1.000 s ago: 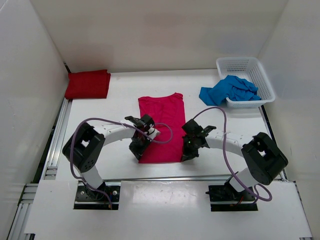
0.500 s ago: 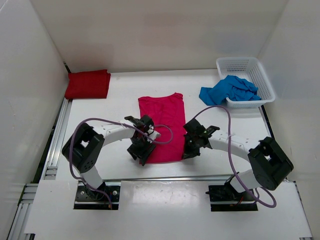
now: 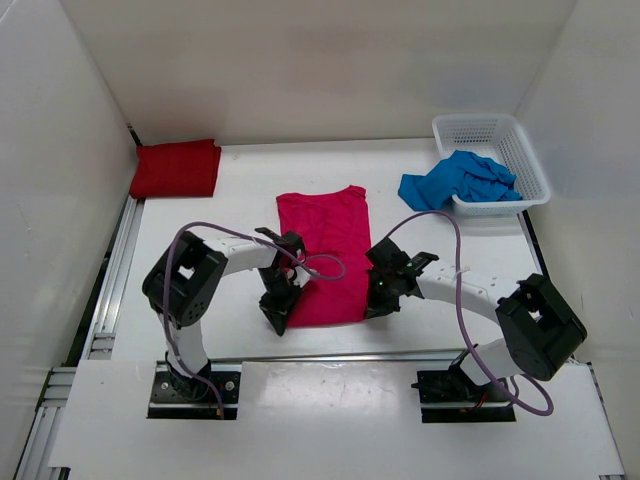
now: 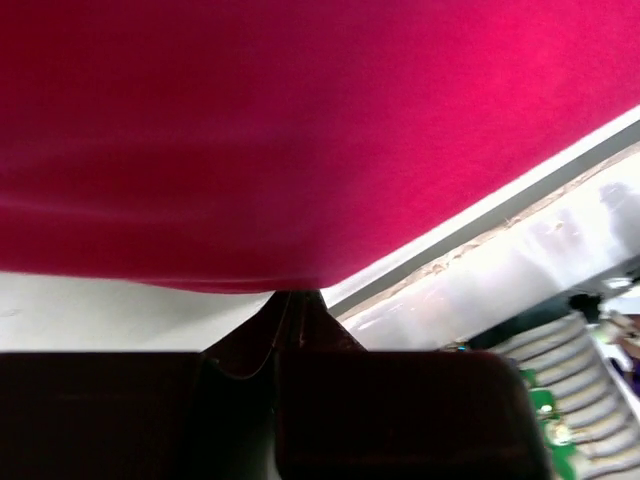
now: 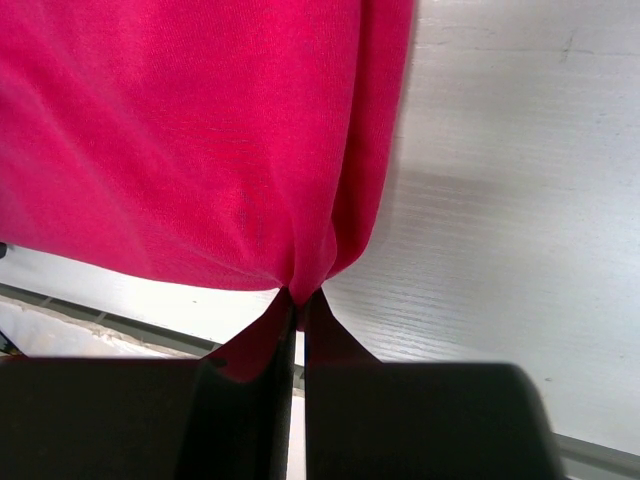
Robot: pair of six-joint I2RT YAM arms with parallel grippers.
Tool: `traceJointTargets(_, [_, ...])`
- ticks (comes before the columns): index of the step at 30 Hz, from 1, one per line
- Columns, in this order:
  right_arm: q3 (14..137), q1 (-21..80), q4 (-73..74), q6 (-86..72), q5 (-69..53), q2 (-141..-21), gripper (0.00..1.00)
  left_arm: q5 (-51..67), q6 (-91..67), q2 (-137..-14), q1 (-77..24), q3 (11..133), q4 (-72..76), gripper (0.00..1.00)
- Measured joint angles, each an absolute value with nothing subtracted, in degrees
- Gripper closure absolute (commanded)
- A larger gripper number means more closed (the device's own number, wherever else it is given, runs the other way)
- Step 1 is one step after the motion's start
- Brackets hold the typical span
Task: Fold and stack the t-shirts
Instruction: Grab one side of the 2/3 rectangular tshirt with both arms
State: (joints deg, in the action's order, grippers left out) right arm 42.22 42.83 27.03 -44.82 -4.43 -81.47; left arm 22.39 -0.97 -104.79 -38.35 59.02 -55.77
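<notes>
Left gripper (image 3: pixel 276 314) again at t-shirt (image 3: pixel 325 232) hem

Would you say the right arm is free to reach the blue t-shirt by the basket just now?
Probably not yet: the right gripper is shut on the pink t-shirt's near corner. Once released, nothing seems to block its way to the blue t-shirt.

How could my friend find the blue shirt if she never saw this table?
Look at the table's far right corner, where a white mesh basket sits. The blue shirt spills over its left side onto the table. It is the only crumpled one: the dark red shirt is folded, the pink shirt lies spread out.
</notes>
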Motion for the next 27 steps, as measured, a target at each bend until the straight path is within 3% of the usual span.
traceJointTargets(5, [42.2,42.8,27.0,-44.8,-4.4,-81.5,1.00,23.2,-1.1,-104.7,-35.5,59.0,-55.6,0.90])
traceJointTargets(8, [42.2,42.8,27.0,-44.8,-4.4,-81.5,1.00,21.9,-0.9,-103.3,-35.0,59.0,-54.9,0.51])
traceJointTargets(10, [42.2,42.8,27.0,-44.6,-4.4,-81.5,1.00,20.9,-0.8,-101.5,-35.0,58.9,-54.5,0.33])
traceJointTargets(11, [42.2,42.8,27.0,-44.6,-4.4,-81.5,1.00,20.4,-0.6,-100.6,-35.0,58.9,-54.2,0.32])
traceJointTargets(14, [42.2,42.8,27.0,-44.6,-4.4,-81.5,1.00,19.9,-0.5,-99.5,-35.0,58.9,-53.5,0.32])
traceJointTargets(17, [42.2,42.8,27.0,-44.6,-4.4,-81.5,1.00,19.7,-0.5,-100.3,-35.0,59.1,-53.4,0.38])
traceJointTargets(25, [42.2,42.8,27.0,-44.6,-3.8,-81.4,1.00,21.6,-0.8,-105.5,-34.9,61.8,-54.8,0.89])
traceJointTargets(27, [42.2,42.8,27.0,-44.6,-3.5,-81.4,1.00,22.7,-0.9,-106.4,-34.9,62.0,-55.2,0.89])
